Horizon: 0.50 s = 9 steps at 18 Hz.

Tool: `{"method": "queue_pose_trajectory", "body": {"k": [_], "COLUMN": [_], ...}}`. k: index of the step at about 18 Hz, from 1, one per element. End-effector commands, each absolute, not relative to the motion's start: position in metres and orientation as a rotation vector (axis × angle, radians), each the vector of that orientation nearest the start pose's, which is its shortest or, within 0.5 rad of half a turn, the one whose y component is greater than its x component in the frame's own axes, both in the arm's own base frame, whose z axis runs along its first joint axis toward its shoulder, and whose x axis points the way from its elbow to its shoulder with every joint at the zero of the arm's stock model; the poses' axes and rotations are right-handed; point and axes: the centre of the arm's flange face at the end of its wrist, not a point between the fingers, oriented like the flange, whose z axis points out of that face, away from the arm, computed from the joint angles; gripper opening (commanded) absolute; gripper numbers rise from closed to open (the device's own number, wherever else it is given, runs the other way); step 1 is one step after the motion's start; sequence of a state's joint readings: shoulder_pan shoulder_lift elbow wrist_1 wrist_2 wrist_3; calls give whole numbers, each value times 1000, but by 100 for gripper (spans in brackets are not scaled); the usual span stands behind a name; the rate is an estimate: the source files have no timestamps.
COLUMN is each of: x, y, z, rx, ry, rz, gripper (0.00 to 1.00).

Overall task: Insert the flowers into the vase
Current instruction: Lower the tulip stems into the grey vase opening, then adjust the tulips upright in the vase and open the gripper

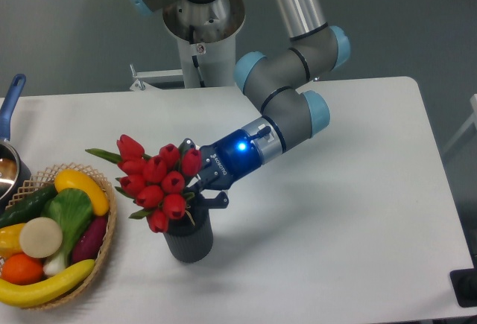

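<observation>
Surface (358, 212): white, rectangular; carried everything, with the task's things left of centre and toward the near edge.
Arm (287, 108): reached down from the far edge, forearm slanted toward the near-left corner, blue light lit at the wrist.
Basket (112, 223): woven, at the near-left corner, heaped with fruit and vegetables; stood just beside the vase, apart from it.
Flowers (156, 182): tight bunch of red tulip buds with green leaves, tilted toward the left edge, heads hanging over the vase mouth, lower stems apparently down inside it. Judged light, top-heavy, soft in the heads and leaves, stiffer in the bundled stems; best taken at the stems just under the buds, never at the blooms.
Vase (188, 238): small, dark grey, ribbed, upright, near the near edge, right of the basket. Judged light enough to tip if pushed sideways by the bunch; ribbing likely gave decent friction.
Hand (205, 190): narrow, closed around the flower stems beside the buds, just above the vase rim; contact with the rim not possible to tell.
Pot handle (11, 93): blue, at the left edge, well apart from the vase.
</observation>
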<state>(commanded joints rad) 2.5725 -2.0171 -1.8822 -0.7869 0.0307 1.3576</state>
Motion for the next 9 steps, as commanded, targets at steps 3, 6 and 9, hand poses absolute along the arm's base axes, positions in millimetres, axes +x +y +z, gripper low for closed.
{"method": "queue_pose_trajectory", "body": {"k": [3, 6, 9], "x": [-355, -354, -354], "y": [503, 503, 503], "z": [269, 256, 254], "rx": [-1602, -1593, -1593], "ry": [314, 347, 347], "rz": [-580, -549, -549], "gripper": [29, 31, 31]}}
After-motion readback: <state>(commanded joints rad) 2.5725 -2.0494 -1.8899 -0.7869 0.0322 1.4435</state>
